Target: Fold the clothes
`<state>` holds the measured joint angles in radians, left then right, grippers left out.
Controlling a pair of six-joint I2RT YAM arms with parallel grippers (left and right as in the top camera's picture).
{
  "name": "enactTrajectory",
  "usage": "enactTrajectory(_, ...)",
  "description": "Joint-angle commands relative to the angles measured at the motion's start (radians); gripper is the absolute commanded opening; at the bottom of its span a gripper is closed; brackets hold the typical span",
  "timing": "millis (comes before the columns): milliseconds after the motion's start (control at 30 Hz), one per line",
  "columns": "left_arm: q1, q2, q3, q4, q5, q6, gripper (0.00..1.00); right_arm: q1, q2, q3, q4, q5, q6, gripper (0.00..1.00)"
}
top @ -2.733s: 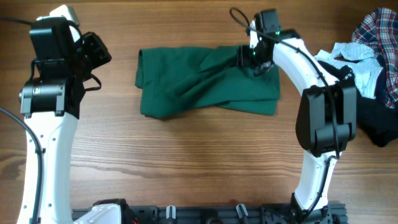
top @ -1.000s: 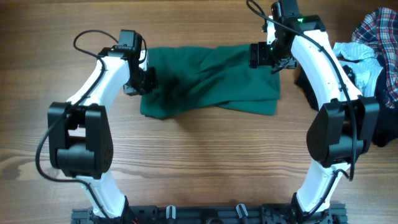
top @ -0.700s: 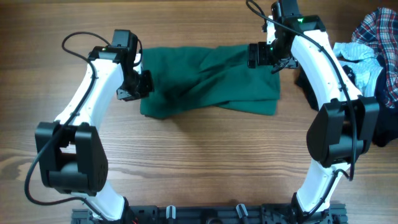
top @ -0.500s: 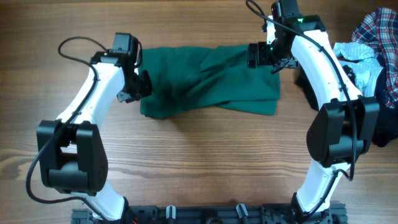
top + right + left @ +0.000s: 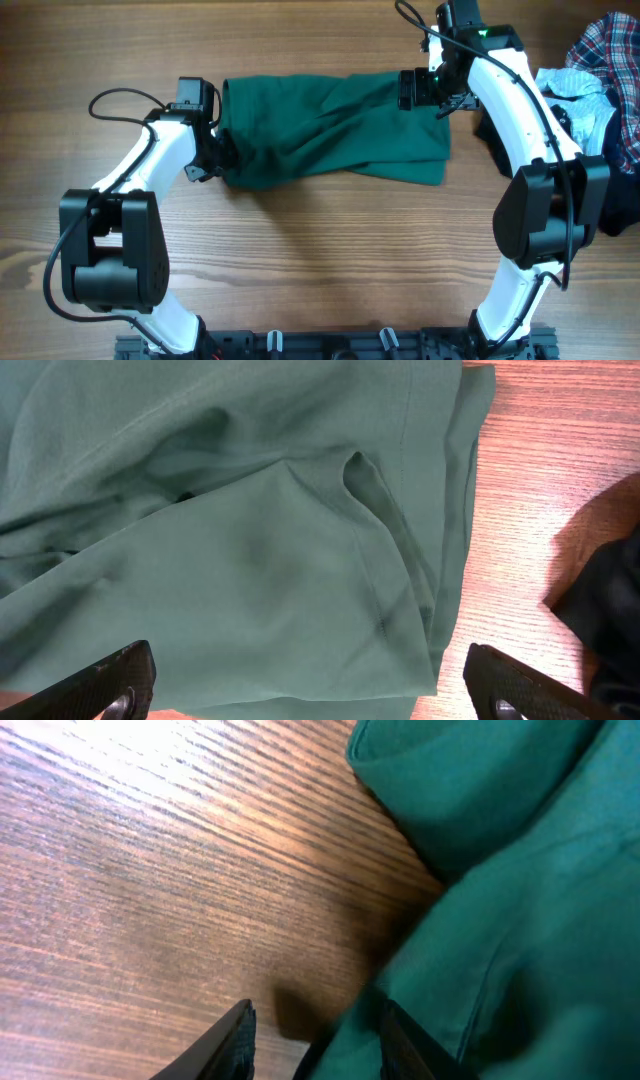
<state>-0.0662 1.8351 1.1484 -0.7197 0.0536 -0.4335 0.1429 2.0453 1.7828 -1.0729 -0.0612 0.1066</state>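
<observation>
Overhead cam sits above the table (image 5: 320,270) looking straight down, far enough back to get both arms (image 5: 510,90) and the whole dark green garment (image 5: 330,135). Left wrist cam is way closer, low over the wood, peering past its own fingers (image 5: 235,1035) at the garment's left edge, the same spot the overhead shows by the left gripper (image 5: 217,164). Right wrist cam hangs higher over the garment's right end, facing down with its fingers (image 5: 115,682) in the bottom corners, and it shares that right hem plus a bit of the black garment (image 5: 610,610) with the overhead.
</observation>
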Motion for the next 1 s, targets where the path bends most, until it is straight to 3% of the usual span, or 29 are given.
enactTrajectory(0,-0.004,0.003,-0.038,0.026,0.053,-0.019,0.41,0.000,-0.007,-0.009,0.003,0.016,-0.010,0.99)
enactTrajectory(500,-0.004,0.007,-0.039,0.074,0.193,0.037,0.36,0.000,-0.007,-0.009,0.013,0.016,-0.010,0.99)
enactTrajectory(533,-0.004,0.007,-0.039,0.074,0.193,0.037,0.31,0.000,-0.007,-0.009,0.014,0.016,-0.010,0.99)
enactTrajectory(567,-0.004,0.007,-0.039,0.074,0.193,0.037,0.15,0.000,-0.007,-0.009,0.014,0.016,-0.010,0.99)
enactTrajectory(600,-0.004,0.007,-0.039,0.075,0.193,0.037,0.06,0.000,-0.007,-0.009,0.014,0.016,-0.010,0.99)
enactTrajectory(833,-0.004,0.006,-0.038,0.114,0.227,0.037,0.04,0.000,-0.007,-0.009,0.014,0.016,-0.010,0.99)
enactTrajectory(967,-0.004,-0.003,-0.003,0.216,0.243,0.037,0.04,0.000,-0.007,-0.009,0.014,0.016,-0.010,0.99)
